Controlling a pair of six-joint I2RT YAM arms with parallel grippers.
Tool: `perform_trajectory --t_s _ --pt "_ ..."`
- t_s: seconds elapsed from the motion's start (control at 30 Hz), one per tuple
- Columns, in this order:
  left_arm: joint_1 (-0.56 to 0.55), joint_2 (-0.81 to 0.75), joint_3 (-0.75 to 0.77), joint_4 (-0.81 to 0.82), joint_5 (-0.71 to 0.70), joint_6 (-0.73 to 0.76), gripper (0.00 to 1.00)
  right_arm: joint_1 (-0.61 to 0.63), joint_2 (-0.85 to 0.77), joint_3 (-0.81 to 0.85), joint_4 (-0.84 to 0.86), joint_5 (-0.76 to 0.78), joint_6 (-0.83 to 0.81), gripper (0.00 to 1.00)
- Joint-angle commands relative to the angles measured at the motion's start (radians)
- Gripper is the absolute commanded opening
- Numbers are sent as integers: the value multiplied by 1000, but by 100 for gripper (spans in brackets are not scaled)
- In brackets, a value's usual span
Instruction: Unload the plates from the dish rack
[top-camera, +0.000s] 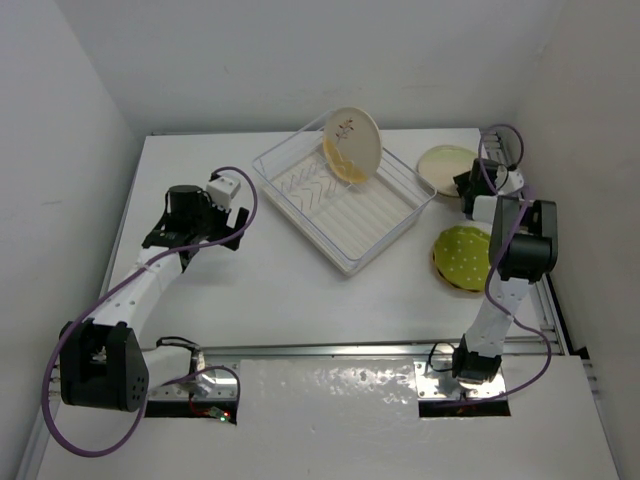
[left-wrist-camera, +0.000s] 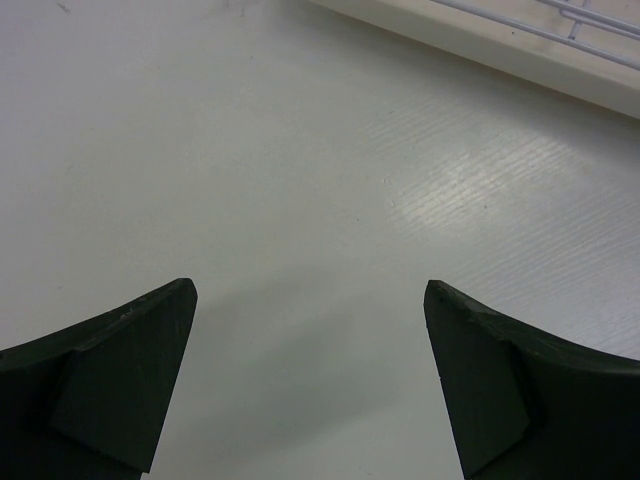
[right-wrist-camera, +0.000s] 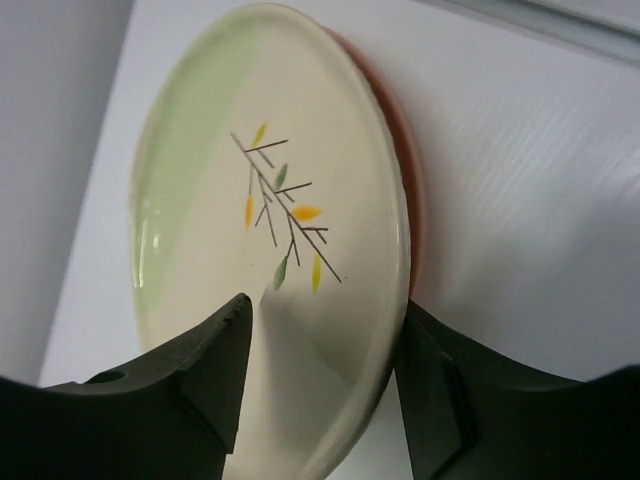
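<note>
The white dish rack (top-camera: 375, 225) stands at the table's middle. A cream plate (top-camera: 352, 138) leans upright at its far corner with an orange-yellow plate (top-camera: 334, 160) against it. On the table to the right lies a cream plate with a twig pattern (right-wrist-camera: 260, 170), also in the top view (top-camera: 443, 161), resting on a pale pink plate (right-wrist-camera: 408, 170). A yellow-green dotted plate (top-camera: 462, 256) lies nearer. My right gripper (right-wrist-camera: 325, 305) is open, its fingers on either side of the twig plate's near rim. My left gripper (left-wrist-camera: 310, 290) is open and empty over bare table, left of the rack.
The rack's white wall and wire rim (left-wrist-camera: 500, 35) cross the top right of the left wrist view. White walls close in the table on the left, back and right. The right arm (top-camera: 520, 250) stands beside the yellow-green plate.
</note>
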Motion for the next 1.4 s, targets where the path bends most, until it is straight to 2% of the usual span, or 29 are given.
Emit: perform_trajectory --t_s 0.0,0.4,0.6,0.7,0.83,0.97,1.17,1.3,1.37 --pt "11 -15 26 42 9 3 96 0 -33 145 -215 42 -110 57" --pt "11 -12 32 48 -1 16 96 0 71 316 -349 17 -182 56" --pt "11 -12 33 48 -2 20 96 0 99 327 -306 2 -199 56" --pt "11 -12 30 51 1 19 96 0 105 353 -338 -12 -221 56" --pt "11 -12 26 49 -1 16 96 2 74 345 -372 14 -251 59" --pt "11 -12 24 51 -1 20 96 2 27 344 -455 81 -280 67" --pt "11 1 29 65 7 22 97 2 -15 351 -469 88 -359 69" --pt "11 2 35 65 9 26 97 29 -60 354 -416 -26 -545 63" --pt "11 1 37 59 5 25 97 74 -135 316 -317 -84 -647 60"
